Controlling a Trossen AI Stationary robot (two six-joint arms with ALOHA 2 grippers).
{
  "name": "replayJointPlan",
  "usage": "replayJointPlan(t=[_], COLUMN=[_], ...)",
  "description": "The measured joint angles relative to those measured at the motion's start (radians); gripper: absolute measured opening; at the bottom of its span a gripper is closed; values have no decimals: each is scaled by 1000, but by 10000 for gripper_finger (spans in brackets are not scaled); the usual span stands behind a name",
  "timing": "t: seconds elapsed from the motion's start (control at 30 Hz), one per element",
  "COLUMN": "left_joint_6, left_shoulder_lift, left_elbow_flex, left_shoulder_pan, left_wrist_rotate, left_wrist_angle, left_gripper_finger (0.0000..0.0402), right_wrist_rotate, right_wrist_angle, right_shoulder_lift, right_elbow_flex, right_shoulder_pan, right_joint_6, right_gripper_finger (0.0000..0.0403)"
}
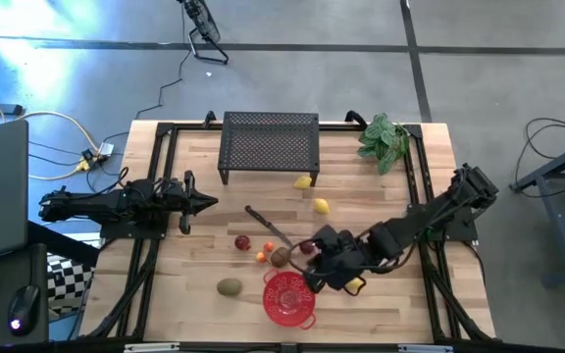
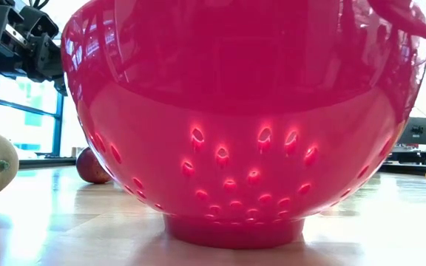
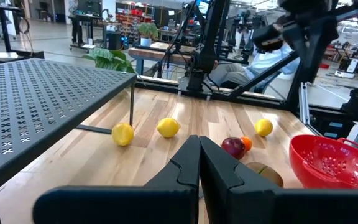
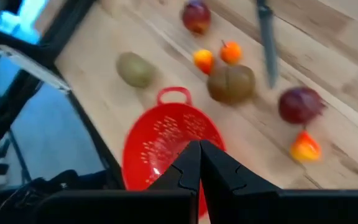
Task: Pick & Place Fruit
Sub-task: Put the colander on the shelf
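Fruit lies loose on the wooden table (image 1: 194,294): two lemons (image 1: 304,181) (image 1: 321,206), dark red pieces (image 1: 242,242) (image 4: 300,104), tiny orange ones (image 4: 203,59), a kiwi (image 1: 229,287), another kiwi (image 4: 230,83) and a yellow piece (image 1: 354,285). A red colander (image 1: 287,297) stands on its foot near the front edge. My right gripper (image 4: 199,155) is shut and holds nothing. It slants down above the colander's rim. My left gripper (image 3: 199,149) is shut and level at the table's left side, away from the fruit.
A black perforated rack (image 1: 270,145) stands at the far middle, with a green leafy bunch (image 1: 383,142) at the far right. A dark-handled knife (image 1: 268,226) lies flat among the fruit. In the low view, the colander (image 2: 250,125) blocks most of what lies behind it.
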Motion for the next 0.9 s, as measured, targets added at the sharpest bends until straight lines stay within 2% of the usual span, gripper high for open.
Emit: replayJointPlan(t=[0.1,0.2,0.4,0.57,0.63,0.77,0.9], left_joint_6=[0,0,0,0,0,0,0], left_shoulder_lift=[0,0,0,0,0,0,0], left_elbow_flex=[0,0,0,0,0,0,0], left_shoulder_pan=[0,0,0,0,0,0,0], left_wrist_rotate=[0,-1,-1,-1,-1,-1,-1], left_wrist_angle=[0,0,0,0,0,-1,-1], left_gripper_finger=[0,0,0,0,0,0,0], right_wrist_rotate=[-21,-112,-157,-241,-241,-242,-277], right_wrist_angle=[-31,-33,3,6,6,-2,-24], right_shoulder_lift=[13,27,43,47,47,47,47], right_elbow_flex=[0,-2,-1,0,0,0,-2], right_shoulder_pan=[-4,-15,-51,-85,-91,-92,-96], right_joint_6=[50,53,-45,-47,-59,-102,-73], right_gripper_finger=[2,2,2,2,6,38,97])
